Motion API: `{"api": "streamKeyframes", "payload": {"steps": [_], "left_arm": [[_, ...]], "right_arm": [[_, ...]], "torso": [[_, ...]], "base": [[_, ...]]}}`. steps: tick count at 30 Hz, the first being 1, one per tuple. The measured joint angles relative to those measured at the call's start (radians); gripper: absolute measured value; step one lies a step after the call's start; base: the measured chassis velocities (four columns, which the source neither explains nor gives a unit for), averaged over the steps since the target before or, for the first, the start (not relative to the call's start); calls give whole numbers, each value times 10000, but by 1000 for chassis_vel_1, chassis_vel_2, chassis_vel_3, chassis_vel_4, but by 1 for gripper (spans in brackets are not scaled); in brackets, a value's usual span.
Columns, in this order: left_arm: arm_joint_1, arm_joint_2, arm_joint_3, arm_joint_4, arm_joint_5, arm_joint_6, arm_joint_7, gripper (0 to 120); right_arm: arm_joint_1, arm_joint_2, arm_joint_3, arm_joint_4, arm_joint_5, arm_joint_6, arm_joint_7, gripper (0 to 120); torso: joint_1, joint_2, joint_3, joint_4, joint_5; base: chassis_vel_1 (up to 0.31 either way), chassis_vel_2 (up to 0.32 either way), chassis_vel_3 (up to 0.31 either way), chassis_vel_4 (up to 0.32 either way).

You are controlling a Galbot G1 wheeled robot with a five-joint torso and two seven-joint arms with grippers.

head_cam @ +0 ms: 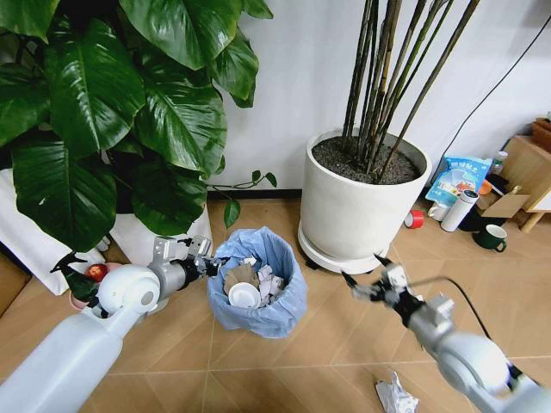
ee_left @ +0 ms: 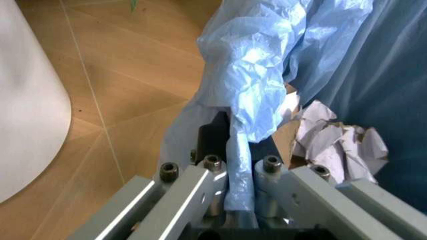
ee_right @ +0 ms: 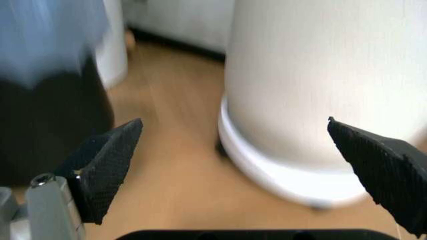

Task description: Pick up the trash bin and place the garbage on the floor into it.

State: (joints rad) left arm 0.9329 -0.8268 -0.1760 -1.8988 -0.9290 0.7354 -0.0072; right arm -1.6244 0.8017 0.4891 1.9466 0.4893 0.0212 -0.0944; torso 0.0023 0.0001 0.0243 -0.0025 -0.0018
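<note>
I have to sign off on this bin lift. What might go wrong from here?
1. The left claw is shut on the bin at its rim, over the thin blue bag; the liner may slip or tear under load.
2. Held at one side, the bin could tilt and spill the paper inside.
3. The open right claw hangs close to the white pot and might bump it.

Bare floor point(head_cam: 344, 335) between bin point(head_cam: 258, 284) and white pot point(head_cam: 362, 202); my right gripper point(head_cam: 362, 275) hangs in front of the pot, fingers spread wide. Bin mouth heaped with paper. Big leaves point(head_cam: 129, 112) overhang my left gripper point(head_cam: 207, 262), clamped on bin rim. Crumpled tissue point(head_cam: 394, 396) by right arm.
</note>
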Motion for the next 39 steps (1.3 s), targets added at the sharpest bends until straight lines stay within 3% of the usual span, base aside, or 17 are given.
{"api": "streamKeyframes", "payload": {"steps": [7, 17, 34, 37, 39], "left_arm": [[-158, -67, 148, 174, 147, 0, 183, 0], [-195, -85, 257, 176, 160, 0, 197, 0], [-212, -5, 345, 29, 127, 0, 166, 0], [-205, -1, 345, 16, 124, 0, 162, 0], [-209, 3, 342, 16, 122, 0, 168, 0]], "right_arm": [[-1714, 804, 438, -1698, -784, 1013, -778, 100], [-1968, 1207, 361, -3117, -921, 1220, -867, 100], [-791, 1726, -854, -4947, -786, 1115, -891, 100], [-586, 1793, -1029, -5194, -883, 1101, -856, 95], [-307, 1980, -1216, -5512, -1064, 1117, -843, 84]], "torso": [[-1, 0, 0, -2, 0], [0, 0, 1, 0, -1], [1, -2, 2, 0, 1], [1, -2, 2, -1, -2], [1, -2, 2, -1, 0]], "base": [[0, 0, 0, 0], [0, 0, 0, 0], [0, 0, 0, 0], [0, 0, 0, 0], [0, 0, 0, 0]]}}
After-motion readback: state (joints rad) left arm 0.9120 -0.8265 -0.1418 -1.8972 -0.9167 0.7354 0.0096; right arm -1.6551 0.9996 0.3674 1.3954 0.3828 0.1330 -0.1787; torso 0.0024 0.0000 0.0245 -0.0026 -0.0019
